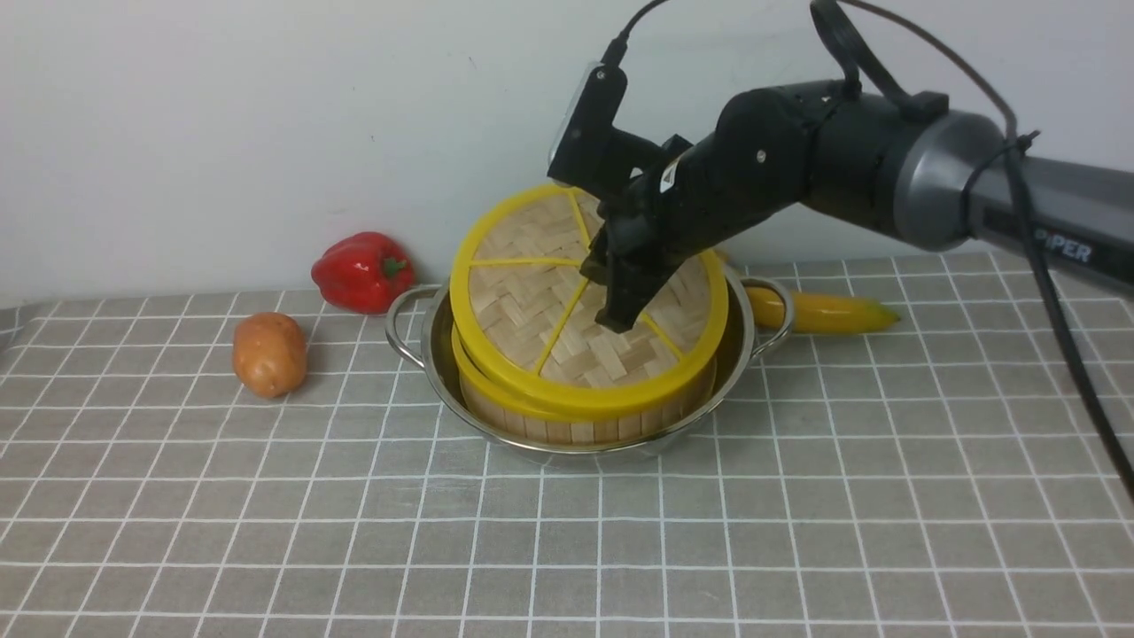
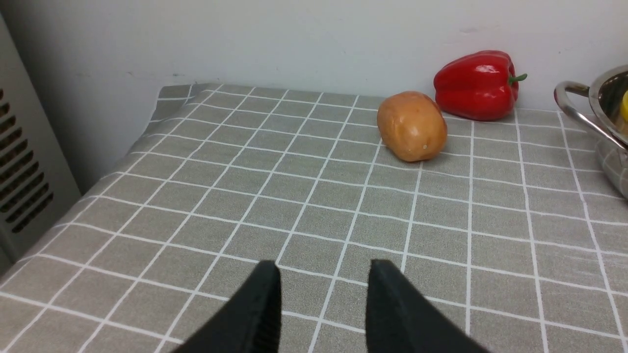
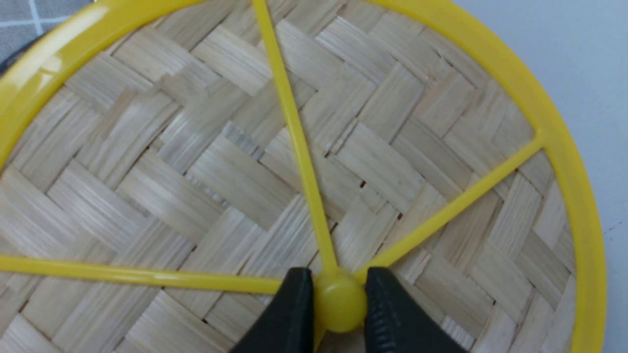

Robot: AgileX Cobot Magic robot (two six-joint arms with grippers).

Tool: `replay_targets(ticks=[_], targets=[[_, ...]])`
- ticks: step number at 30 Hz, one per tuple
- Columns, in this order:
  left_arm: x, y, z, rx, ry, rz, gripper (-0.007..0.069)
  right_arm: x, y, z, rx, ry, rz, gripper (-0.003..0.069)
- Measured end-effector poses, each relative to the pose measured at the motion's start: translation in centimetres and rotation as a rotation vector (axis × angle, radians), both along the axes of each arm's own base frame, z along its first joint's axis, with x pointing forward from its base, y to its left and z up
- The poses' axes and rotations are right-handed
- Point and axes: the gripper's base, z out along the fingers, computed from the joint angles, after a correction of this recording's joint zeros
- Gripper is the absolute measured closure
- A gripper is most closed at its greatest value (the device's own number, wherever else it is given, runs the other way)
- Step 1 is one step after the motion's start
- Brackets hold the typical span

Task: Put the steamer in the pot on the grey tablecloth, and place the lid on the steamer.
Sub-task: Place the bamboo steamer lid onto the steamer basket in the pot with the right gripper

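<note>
The left gripper (image 2: 321, 306) is well to the left of the pot (image 1: 438, 359), above bare grey tablecloth (image 1: 797, 496). Its two black fingers (image 2: 260, 309) stand apart with nothing between them. It shows only in its own wrist view.

Nearer the pot on that same side, a potato (image 1: 269, 354) lies on the cloth. A red pepper (image 1: 361, 271) sits farther back by the wall, just left of the pot's left handle (image 1: 403, 328).

The pot stands on the tablecloth, and the steamer (image 1: 576, 431) sits inside it. The steamer's wooden wall and yellow rim show above the pot's front edge.

The lid (image 1: 523, 301) is over the steamer but tilted. Its back edge is raised well above the pot, and its front edge is down at the steamer's rim; whether they touch there I cannot tell.

The right gripper (image 1: 620, 306) reaches in from the pot's right side. Its fingers (image 3: 294, 309) are closed tightly on the lid's small yellow knob (image 3: 339, 304), one on each side.

A banana (image 1: 833, 312) lies on the cloth just behind the pot's right handle, pointing away to the right.
</note>
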Motion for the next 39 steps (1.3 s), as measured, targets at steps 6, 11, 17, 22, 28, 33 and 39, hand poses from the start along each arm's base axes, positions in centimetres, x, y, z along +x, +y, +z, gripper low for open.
replay_targets(ticks=[6, 11, 17, 22, 28, 33, 39], targets=[[0.0, 0.0, 0.0, 0.0, 0.0, 0.0, 0.0382, 0.27, 0.08, 0.27, 0.018, -0.037, -0.008, 0.051], [0.0, 0.0, 0.0, 0.0, 0.0, 0.0, 0.0382, 0.29, 0.08, 0.29, 0.02, -0.04, -0.008, 0.051], [0.0, 0.0, 0.0, 0.0, 0.0, 0.0, 0.0382, 0.29, 0.08, 0.29, 0.02, -0.04, -0.008, 0.051], [0.0, 0.0, 0.0, 0.0, 0.0, 0.0, 0.0382, 0.31, 0.08, 0.31, 0.021, -0.044, -0.009, 0.051], [0.0, 0.0, 0.0, 0.0, 0.0, 0.0, 0.0382, 0.31, 0.09, 0.32, 0.021, -0.044, -0.009, 0.051], [0.0, 0.0, 0.0, 0.0, 0.0, 0.0, 0.0382, 0.31, 0.08, 0.31, 0.021, -0.044, -0.009, 0.051], [0.0, 0.0, 0.0, 0.001, 0.0, 0.0, 0.0382, 0.31, 0.08, 0.31, 0.019, -0.044, -0.008, 0.051]])
